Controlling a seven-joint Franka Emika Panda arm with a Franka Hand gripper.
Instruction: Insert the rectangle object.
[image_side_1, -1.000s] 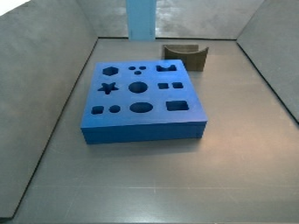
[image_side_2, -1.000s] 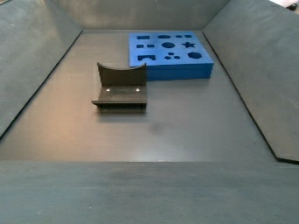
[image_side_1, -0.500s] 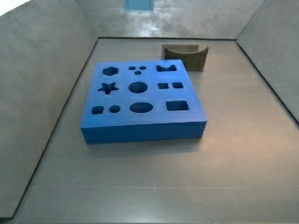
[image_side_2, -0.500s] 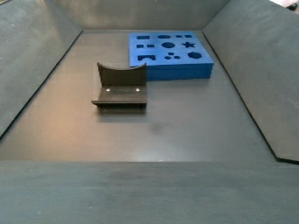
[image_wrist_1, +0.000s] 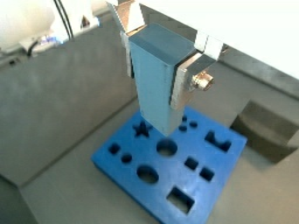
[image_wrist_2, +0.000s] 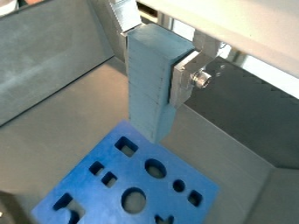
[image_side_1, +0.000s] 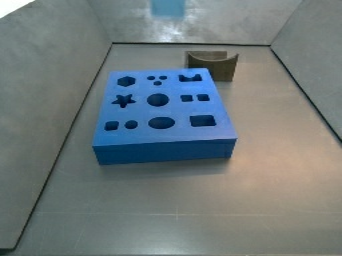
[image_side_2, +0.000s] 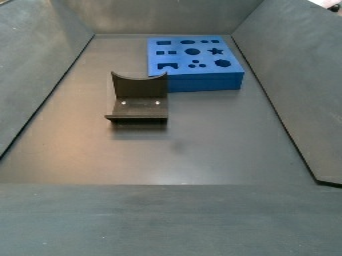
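Observation:
My gripper (image_wrist_1: 156, 57) is shut on the rectangle object (image_wrist_1: 158, 92), a tall light-blue block held upright between the silver fingers (image_wrist_1: 184, 80). It hangs high above the dark-blue board with shaped holes (image_wrist_1: 152, 166). Both wrist views show this, with the gripper (image_wrist_2: 152, 57), the block (image_wrist_2: 149, 92) and the board (image_wrist_2: 117, 188) below. In a side view only the block's lower end (image_side_1: 168, 8) shows at the top edge, behind the board (image_side_1: 163, 115). In a side view the board (image_side_2: 194, 62) lies at the far end; gripper and block are out of view there.
A dark brown fixture with a curved top (image_side_1: 211, 63) stands on the floor beside the board; it also shows in a side view (image_side_2: 138, 100) and in a wrist view (image_wrist_1: 268, 131). Grey walls (image_side_1: 54, 60) enclose the floor.
The light-blue block has risen with the gripper; in the side view most of it has left the top of the frame and it has shifted slightly right. Board and fixture have not moved.

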